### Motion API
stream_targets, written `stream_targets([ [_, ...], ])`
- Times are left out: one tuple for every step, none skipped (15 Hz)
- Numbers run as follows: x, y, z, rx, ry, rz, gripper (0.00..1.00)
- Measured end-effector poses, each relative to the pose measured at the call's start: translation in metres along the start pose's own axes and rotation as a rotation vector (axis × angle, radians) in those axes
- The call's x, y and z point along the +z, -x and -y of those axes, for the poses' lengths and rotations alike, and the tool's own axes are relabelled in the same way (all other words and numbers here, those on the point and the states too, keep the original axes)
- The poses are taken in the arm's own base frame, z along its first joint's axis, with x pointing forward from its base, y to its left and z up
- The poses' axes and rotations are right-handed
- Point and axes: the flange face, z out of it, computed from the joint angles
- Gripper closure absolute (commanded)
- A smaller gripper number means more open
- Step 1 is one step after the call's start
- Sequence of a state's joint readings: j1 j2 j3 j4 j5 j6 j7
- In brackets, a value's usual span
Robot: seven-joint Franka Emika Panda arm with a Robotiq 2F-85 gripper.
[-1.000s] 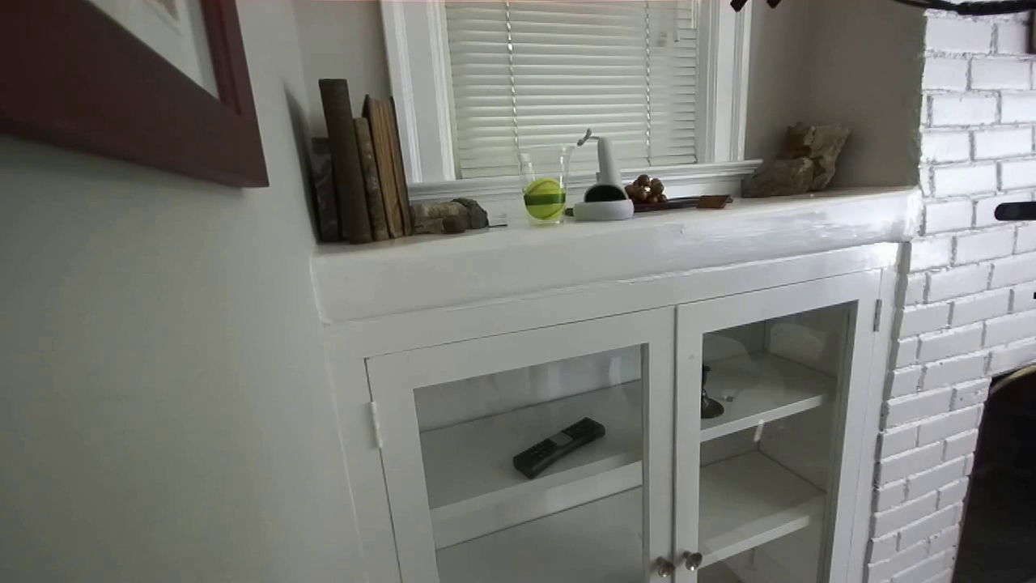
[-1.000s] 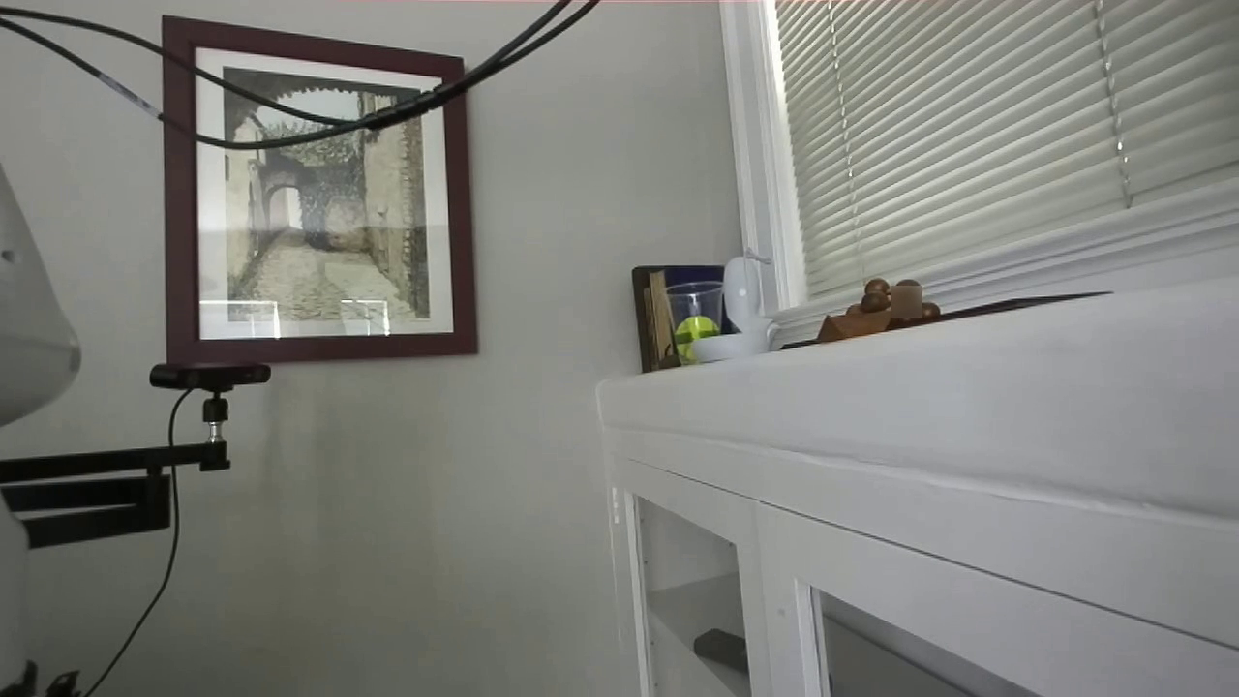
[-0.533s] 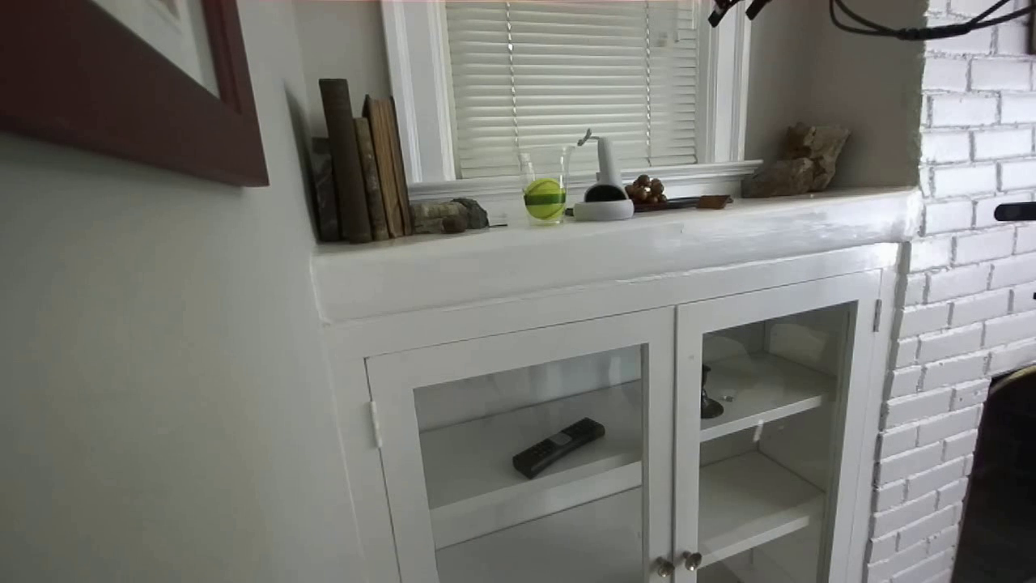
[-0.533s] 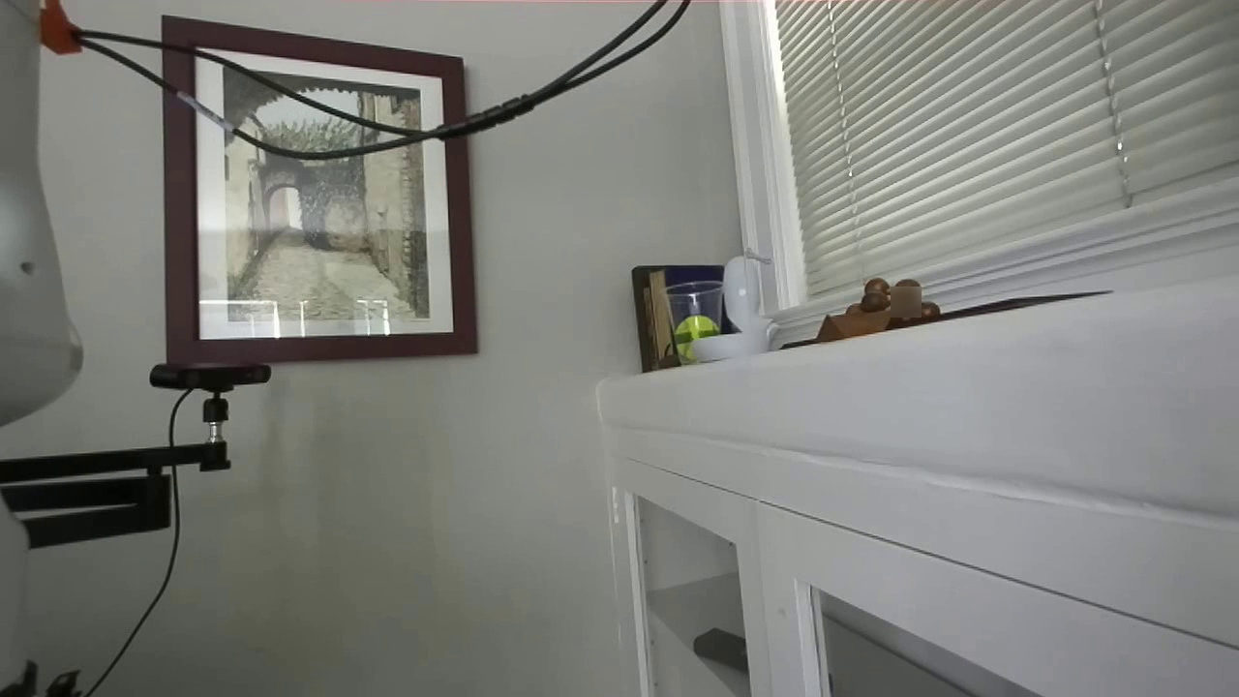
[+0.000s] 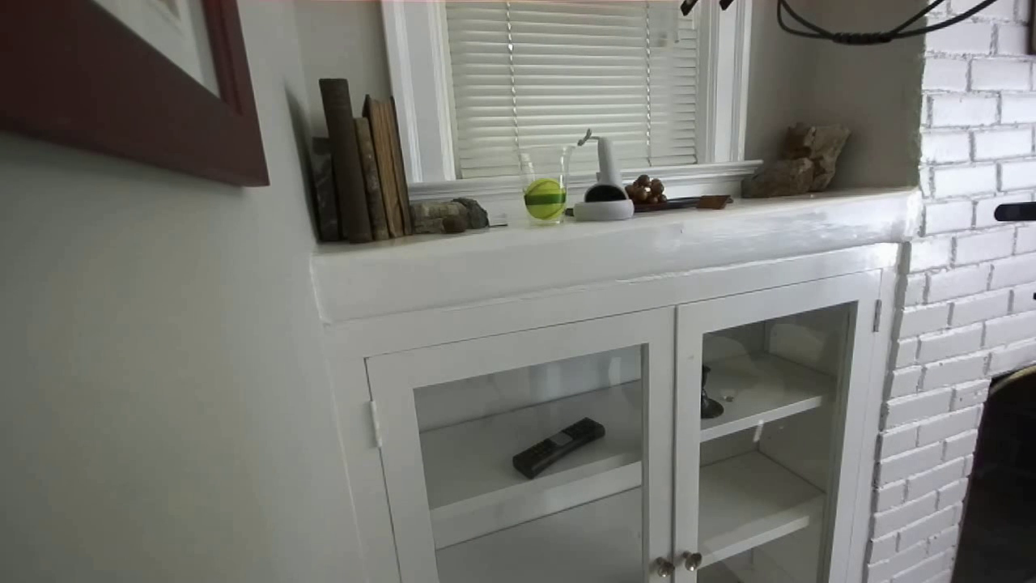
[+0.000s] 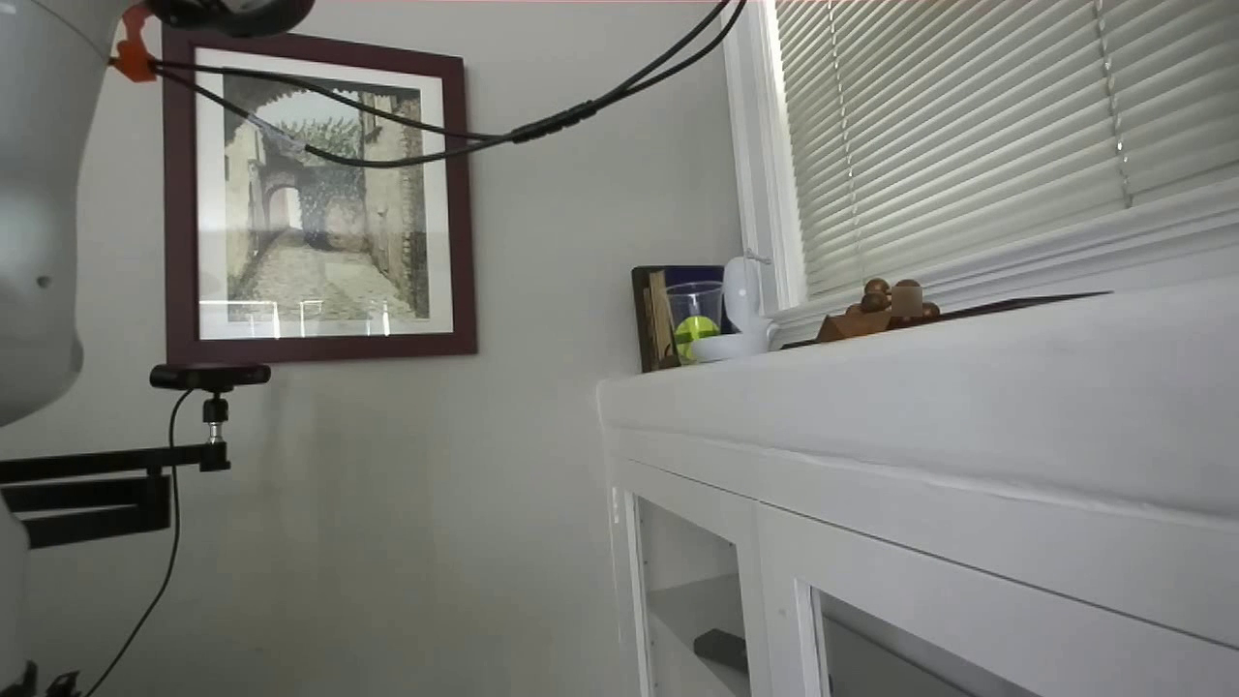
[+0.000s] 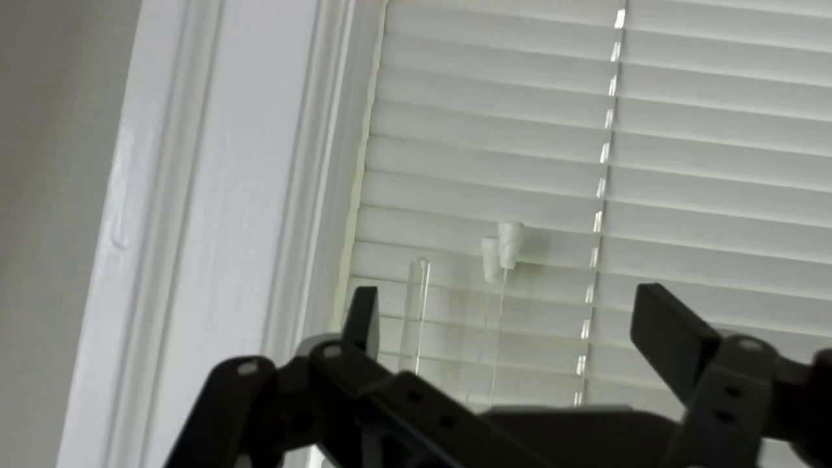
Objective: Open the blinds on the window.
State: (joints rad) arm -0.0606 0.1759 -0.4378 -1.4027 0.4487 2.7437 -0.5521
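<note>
The blinds (image 7: 481, 117) are white horizontal slats, lowered and closed; they also show in both exterior views (image 5: 575, 89) (image 6: 968, 126). The window's white frame (image 7: 240, 162) also shows there (image 5: 417, 97) (image 6: 760, 145); its glass is hidden behind the slats. In the wrist view, a white cone-shaped cord pull (image 7: 511, 244), a smaller pale one (image 7: 490, 259) and a clear wand (image 7: 422, 286) lie between my fingers in the picture. My gripper (image 7: 510, 312) is open and empty, facing the blinds. Only its tips show at the top edge of an exterior view (image 5: 706, 5).
The mantel shelf (image 5: 615, 251) holds books (image 5: 356, 162), a cup with a green ball (image 5: 545, 190), a white device (image 5: 605, 194), brown ornaments (image 5: 647, 190) and rocks (image 5: 793, 162). A cable (image 6: 561, 118) hangs from the arm. A framed picture (image 6: 465, 213) is on the wall.
My gripper tips have moved left in an exterior view, to in front of the window's right side. The arm and its cable have swung toward the window. The blinds have not changed.
</note>
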Motion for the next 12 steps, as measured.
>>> stream_targets([
  [0.004,-0.003,0.002,0.007,0.001,-0.012,0.00],
  [0.008,-0.005,0.004,0.010,0.002,-0.021,0.00],
  [0.012,-0.007,0.006,0.012,0.002,-0.029,0.00],
  [0.016,-0.009,0.008,0.017,0.001,-0.036,0.00],
  [0.020,-0.010,0.010,0.025,-0.003,-0.043,0.00],
  [0.024,-0.012,0.011,0.029,-0.005,-0.049,0.00],
  [0.027,-0.013,0.012,0.035,-0.008,-0.054,0.00],
  [0.031,-0.013,0.013,0.042,-0.011,-0.060,0.00],
  [0.034,-0.014,0.013,0.047,-0.013,-0.065,0.00],
  [0.037,-0.014,0.013,0.052,-0.014,-0.068,0.00],
  [0.040,-0.014,0.013,0.057,-0.015,-0.072,0.02],
  [0.043,-0.014,0.012,0.061,-0.016,-0.075,0.07],
])
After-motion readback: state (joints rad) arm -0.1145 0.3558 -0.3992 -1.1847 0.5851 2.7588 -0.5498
